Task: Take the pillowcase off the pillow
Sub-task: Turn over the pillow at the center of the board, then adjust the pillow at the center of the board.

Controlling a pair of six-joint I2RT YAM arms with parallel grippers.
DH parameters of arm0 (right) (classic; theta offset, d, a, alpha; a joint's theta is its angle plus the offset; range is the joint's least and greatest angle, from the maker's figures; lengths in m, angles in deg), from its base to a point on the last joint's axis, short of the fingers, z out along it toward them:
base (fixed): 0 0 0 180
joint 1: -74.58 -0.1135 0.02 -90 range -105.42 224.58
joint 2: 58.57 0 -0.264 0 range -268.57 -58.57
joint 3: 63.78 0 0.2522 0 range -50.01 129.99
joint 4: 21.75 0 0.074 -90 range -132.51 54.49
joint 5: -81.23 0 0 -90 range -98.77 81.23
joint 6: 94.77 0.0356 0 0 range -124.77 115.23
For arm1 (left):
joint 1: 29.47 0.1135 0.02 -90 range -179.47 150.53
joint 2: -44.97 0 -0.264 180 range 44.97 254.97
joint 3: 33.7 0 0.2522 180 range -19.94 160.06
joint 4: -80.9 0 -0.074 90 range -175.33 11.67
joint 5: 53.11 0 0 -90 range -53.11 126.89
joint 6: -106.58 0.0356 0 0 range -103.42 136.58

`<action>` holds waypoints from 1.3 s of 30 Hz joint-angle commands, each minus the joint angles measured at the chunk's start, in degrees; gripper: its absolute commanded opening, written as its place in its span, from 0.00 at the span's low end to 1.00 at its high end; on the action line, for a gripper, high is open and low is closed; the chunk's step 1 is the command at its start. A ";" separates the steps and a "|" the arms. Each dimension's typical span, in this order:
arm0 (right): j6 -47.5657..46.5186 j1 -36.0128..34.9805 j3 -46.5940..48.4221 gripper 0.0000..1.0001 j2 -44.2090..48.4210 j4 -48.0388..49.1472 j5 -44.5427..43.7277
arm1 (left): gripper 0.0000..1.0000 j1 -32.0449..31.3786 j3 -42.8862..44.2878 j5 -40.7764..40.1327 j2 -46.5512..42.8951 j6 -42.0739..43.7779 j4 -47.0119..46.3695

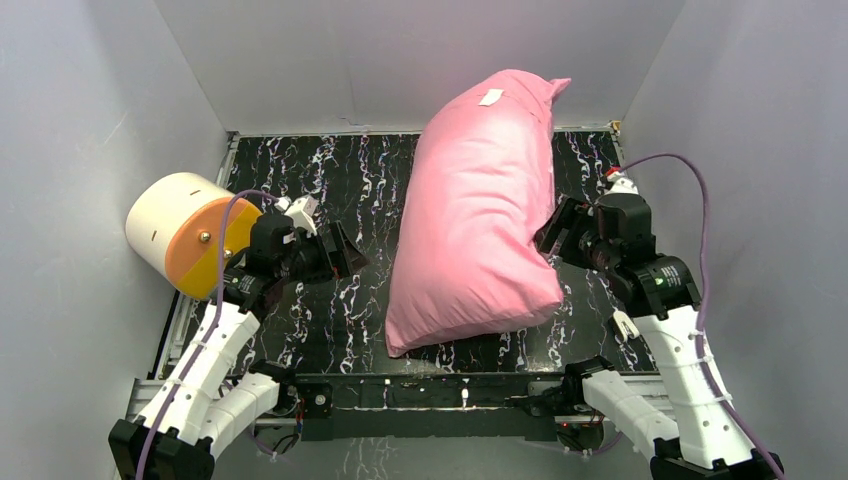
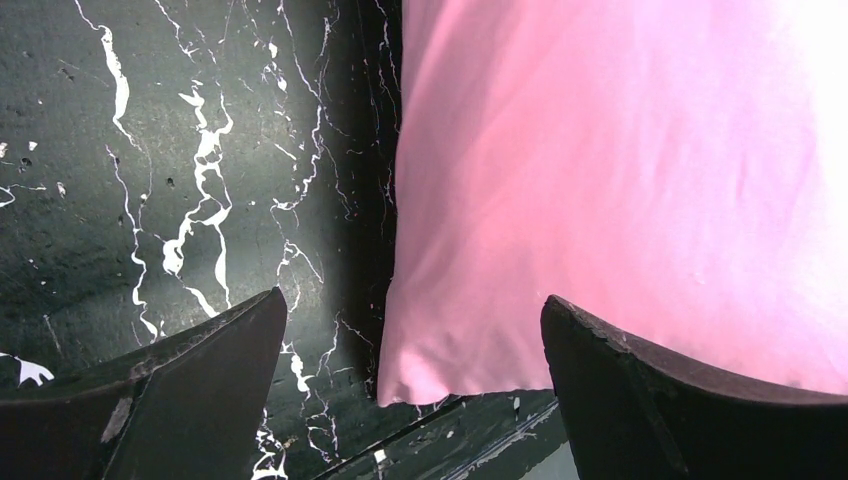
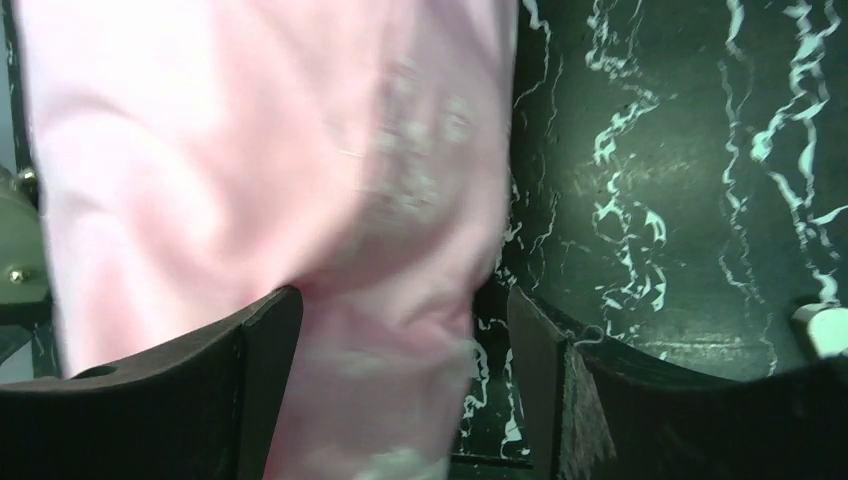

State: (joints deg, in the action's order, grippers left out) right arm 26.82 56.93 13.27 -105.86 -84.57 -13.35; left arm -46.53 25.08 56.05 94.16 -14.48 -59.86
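Note:
The pink pillowcase [image 1: 480,210] lies lengthwise on the table and covers the whole pillow, so the white pillow is hidden inside it. A small white tag [image 1: 491,97] sits near its far end. My left gripper [image 1: 345,250] is open and empty over the table, left of the pillowcase and apart from it. In the left wrist view the pillowcase's near left corner [image 2: 620,180] lies ahead of the open left gripper [image 2: 412,298]. My right gripper [image 1: 555,230] is open at the pillowcase's right edge. In the right wrist view, pink fabric [image 3: 250,150] bulges between the spread jaws of the right gripper [image 3: 405,292].
A cream-and-orange cylinder [image 1: 185,235] sits at the left edge beside my left arm. The black marbled table [image 1: 340,180] is enclosed by grey walls on the left, back and right. A purple cable loops over my right arm [image 1: 690,180].

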 commanded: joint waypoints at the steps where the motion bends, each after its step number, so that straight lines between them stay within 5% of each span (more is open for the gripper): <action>1: -1.23 -0.28 3.47 0.84 -0.58 -3.72 -3.66 | 0.98 -0.26 0.59 1.52 -0.82 0.41 -0.51; 13: 4.45 -0.27 -14.99 0.84 1.68 -0.89 17.96 | 0.98 -0.24 1.42 -0.54 -1.47 1.18 2.84; 18: 12.18 -0.85 -25.85 0.54 4.33 16.36 33.92 | 0.98 -0.25 2.61 -0.42 -0.91 1.69 3.63; 21: 18.16 -7.86 -26.69 0.61 2.00 31.91 38.09 | 0.98 -0.23 3.57 -1.01 -0.13 1.67 4.37; 24: 13.44 -21.11 -17.82 0.72 -5.70 35.87 32.03 | 0.98 -0.26 4.13 -2.94 0.24 0.63 4.85; 28: -0.97 -31.65 3.13 0.76 -19.81 17.58 18.34 | 0.98 -0.25 4.83 -5.56 -0.17 -0.74 6.28; 32: -6.21 -32.75 14.61 0.83 -23.56 6.58 -8.94 | 0.98 -0.21 5.43 -9.43 -2.48 -1.19 9.11; 39: -12.69 -29.97 16.45 0.99 -23.39 2.86 -43.91 | 0.98 -0.23 2.96 -5.34 -4.19 -0.31 10.85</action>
State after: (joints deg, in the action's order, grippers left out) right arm 19.69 24.43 28.18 -129.07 -75.89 -30.12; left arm -46.55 28.01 47.68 90.81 -15.12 -50.94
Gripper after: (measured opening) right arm 0.969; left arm 0.983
